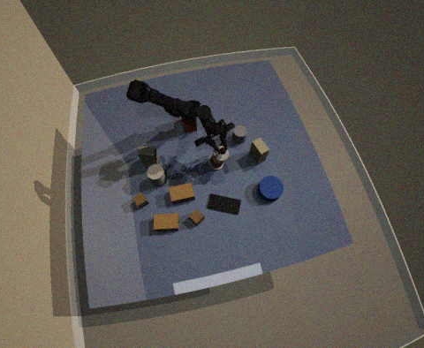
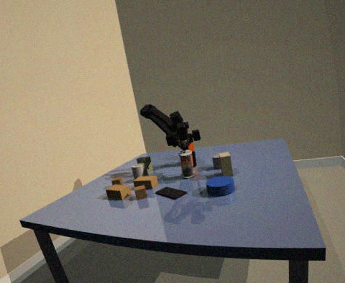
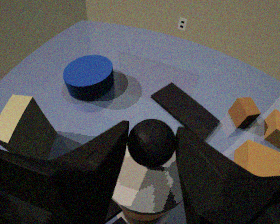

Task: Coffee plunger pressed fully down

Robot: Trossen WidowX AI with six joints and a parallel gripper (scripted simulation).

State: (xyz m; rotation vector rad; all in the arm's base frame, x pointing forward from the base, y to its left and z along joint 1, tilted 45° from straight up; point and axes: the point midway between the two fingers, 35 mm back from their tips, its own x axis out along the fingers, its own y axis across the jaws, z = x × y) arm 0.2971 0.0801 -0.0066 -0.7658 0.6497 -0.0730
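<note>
Gripper (image 3: 151, 145) fingers are clamped on the round black plunger knob (image 3: 151, 143), which sits low against the pale lid of the coffee press (image 2: 187, 164). That press stands upright on the blue table (image 2: 257, 215), its glass body dark with coffee. Nearby, beyond the press, lie a blue disc (image 3: 88, 76) and a black flat slab (image 3: 185, 108).
</note>
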